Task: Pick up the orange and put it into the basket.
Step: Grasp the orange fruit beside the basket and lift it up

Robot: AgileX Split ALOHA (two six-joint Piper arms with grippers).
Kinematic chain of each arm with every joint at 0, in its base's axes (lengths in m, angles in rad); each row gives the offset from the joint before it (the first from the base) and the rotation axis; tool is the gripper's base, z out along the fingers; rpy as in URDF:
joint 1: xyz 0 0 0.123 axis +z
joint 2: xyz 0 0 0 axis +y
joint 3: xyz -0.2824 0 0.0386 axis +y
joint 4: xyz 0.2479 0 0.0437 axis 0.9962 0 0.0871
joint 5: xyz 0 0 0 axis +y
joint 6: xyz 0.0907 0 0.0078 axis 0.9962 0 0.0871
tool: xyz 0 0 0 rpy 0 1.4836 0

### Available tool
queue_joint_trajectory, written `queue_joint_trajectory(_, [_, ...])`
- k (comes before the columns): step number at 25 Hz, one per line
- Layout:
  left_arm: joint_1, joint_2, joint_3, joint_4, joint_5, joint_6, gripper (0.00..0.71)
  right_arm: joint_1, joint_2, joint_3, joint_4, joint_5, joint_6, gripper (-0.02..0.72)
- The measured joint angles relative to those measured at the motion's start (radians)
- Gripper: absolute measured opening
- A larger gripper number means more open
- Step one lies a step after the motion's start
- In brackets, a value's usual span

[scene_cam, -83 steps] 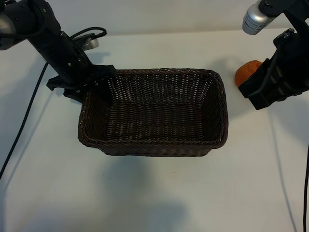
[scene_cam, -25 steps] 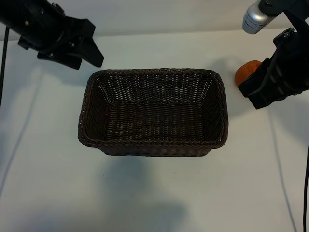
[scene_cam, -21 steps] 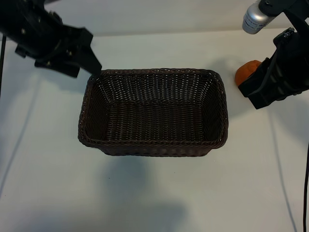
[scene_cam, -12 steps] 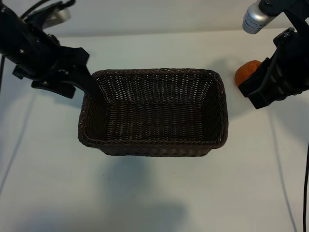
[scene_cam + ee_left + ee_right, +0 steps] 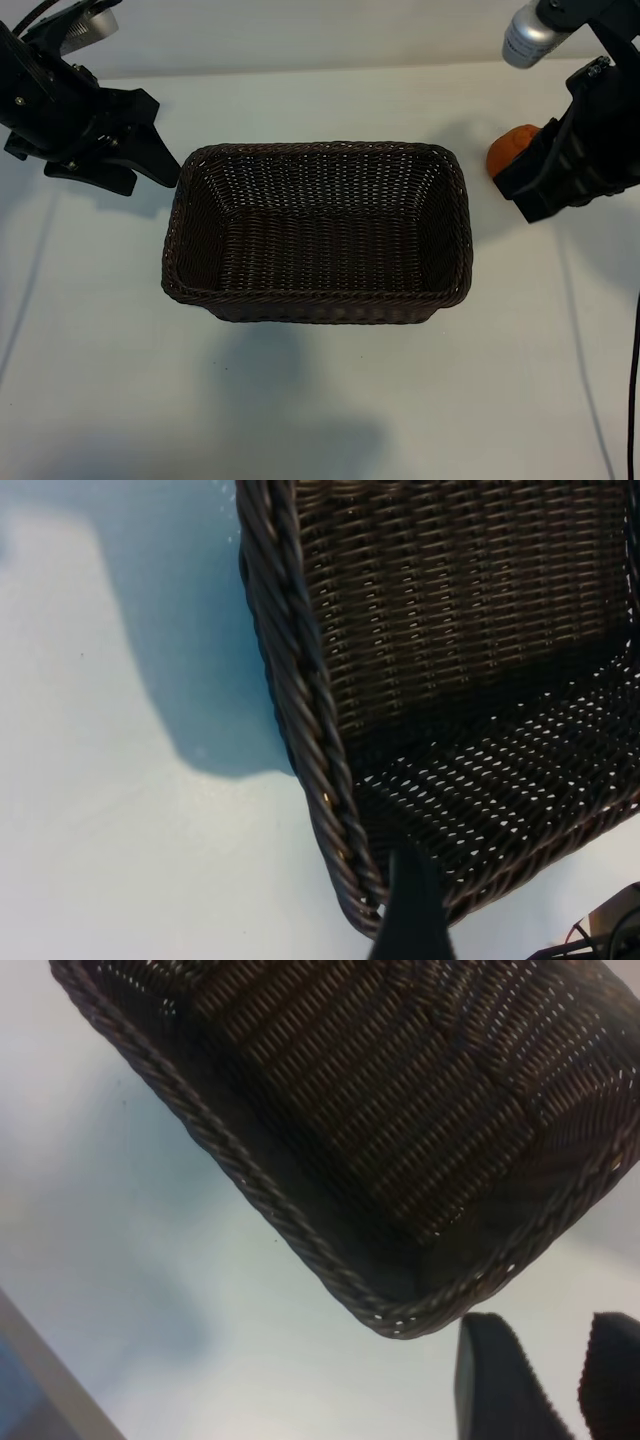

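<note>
A plain white table [image 5: 320, 400] lies under me, the wicker basket [image 5: 316, 300] empty at its middle. The orange [image 5: 512, 148] sits off the basket's right end, beside and just behind my right gripper [image 5: 540, 185], whose fingers [image 5: 500, 1380] stand partly apart on nothing. My left gripper [image 5: 140, 160], wide open, hangs at the basket's far-left corner, much farther away.

From where I stand, the right gripper [image 5: 528, 190] covers the lower right part of the orange [image 5: 512, 148], so whether they touch cannot be told. The left wrist view cuts off the basket [image 5: 310, 700] at its far end and shows one fingertip [image 5: 410, 905] only. Both arms run out of the exterior view.
</note>
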Motion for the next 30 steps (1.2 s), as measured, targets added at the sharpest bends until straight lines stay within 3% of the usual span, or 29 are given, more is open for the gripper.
queue_joint_trajectory(4, [0.001,0.0,0.0,0.0,0.0,0.011,0.575,0.0,0.0,0.0,-0.072,-0.028,0.093,0.28])
queue_joint_trajectory(11, [0.001,0.0,0.0,0.0,0.0,0.031,0.575,0.0,0.0,0.0,-0.262,-0.078,0.226,0.496])
queue_joint_trajectory(14, [0.001,0.0,0.0,0.0,0.0,0.033,0.575,0.0,0.0,0.0,-0.309,-0.098,0.254,0.561])
queue_joint_trajectory(22, [0.001,0.0,0.0,0.0,0.0,0.034,0.575,0.0,0.0,0.0,-0.32,-0.105,0.276,0.568])
queue_joint_trajectory(30, [0.001,0.0,0.0,0.0,0.0,0.035,0.575,0.0,0.013,0.0,-0.35,-0.082,0.359,0.568])
